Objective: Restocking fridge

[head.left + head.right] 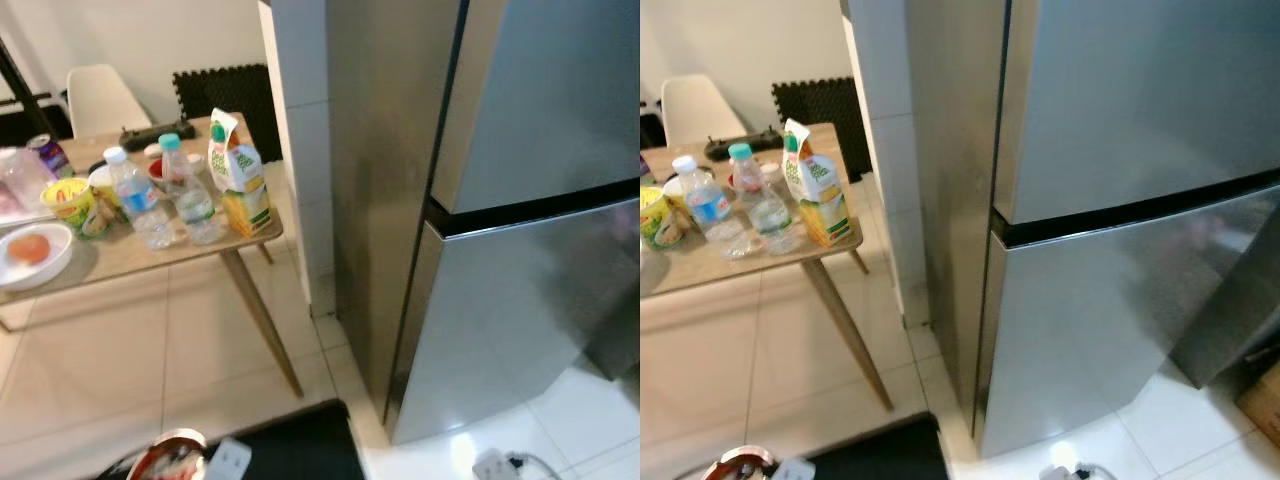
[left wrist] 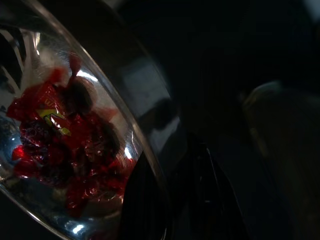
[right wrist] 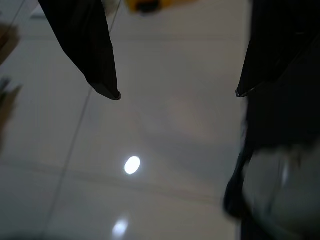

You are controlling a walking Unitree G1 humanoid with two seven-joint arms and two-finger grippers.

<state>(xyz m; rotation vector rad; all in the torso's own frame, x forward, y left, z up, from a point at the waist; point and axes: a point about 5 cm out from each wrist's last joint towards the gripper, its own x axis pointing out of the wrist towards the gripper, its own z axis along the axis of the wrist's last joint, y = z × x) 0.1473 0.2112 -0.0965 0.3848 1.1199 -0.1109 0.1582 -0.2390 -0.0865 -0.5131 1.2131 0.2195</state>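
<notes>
The steel fridge [image 1: 520,200] stands ahead on the right with both doors closed. Low in the left eye view, close to my body, is a metal bowl [image 1: 170,455] holding red wrapped pieces. In the left wrist view the same bowl [image 2: 65,145] sits right against my left gripper [image 2: 165,200], whose dark fingers clamp its rim. My right gripper [image 3: 177,95] hangs open over the tiled floor, nothing between its fingertips. On the wooden table [image 1: 150,255] to the left stand a juice carton [image 1: 235,170] and two water bottles [image 1: 140,200].
The table also carries a yellow cup [image 1: 68,203], a white bowl [image 1: 35,255] with something orange, and a can [image 1: 50,152]. A white chair [image 1: 100,100] stands behind it. A black mat [image 1: 300,445] lies at my feet; a white piece and cable [image 1: 495,463] of my right arm show in front of the fridge's base.
</notes>
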